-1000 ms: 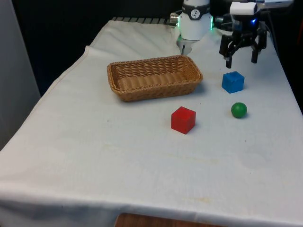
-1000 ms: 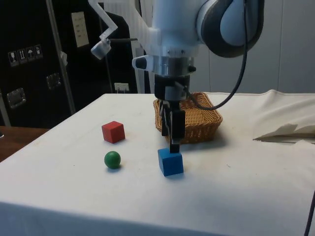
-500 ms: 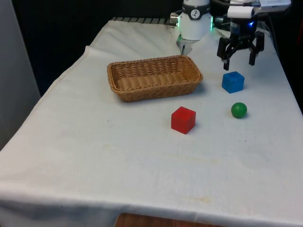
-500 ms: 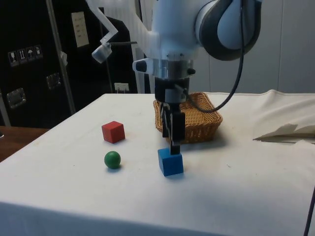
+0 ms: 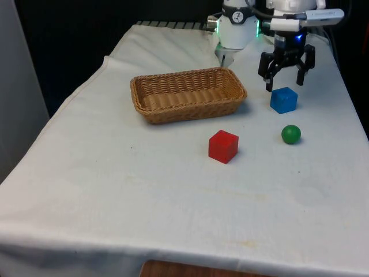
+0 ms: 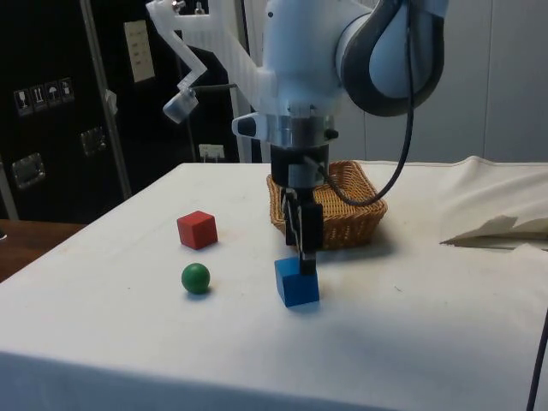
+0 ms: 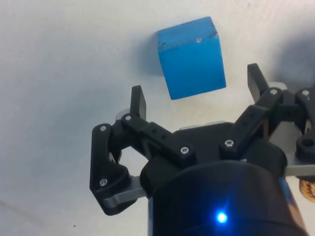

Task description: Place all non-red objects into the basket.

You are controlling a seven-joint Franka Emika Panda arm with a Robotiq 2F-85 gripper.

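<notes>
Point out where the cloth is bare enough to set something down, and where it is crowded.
Free: the wide near stretch in front of the red cube, and the strip along the front view's left of the basket. The basket's inside is empty too. Crowded: the far right, where the open gripper hangs over the blue cube beside the green ball.

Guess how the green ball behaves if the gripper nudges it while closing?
The green ball is round and sits free on the white cloth, so it would probably roll off. Its surface looks smooth and hard, so the gripper may squeeze it out unless centred.
</notes>
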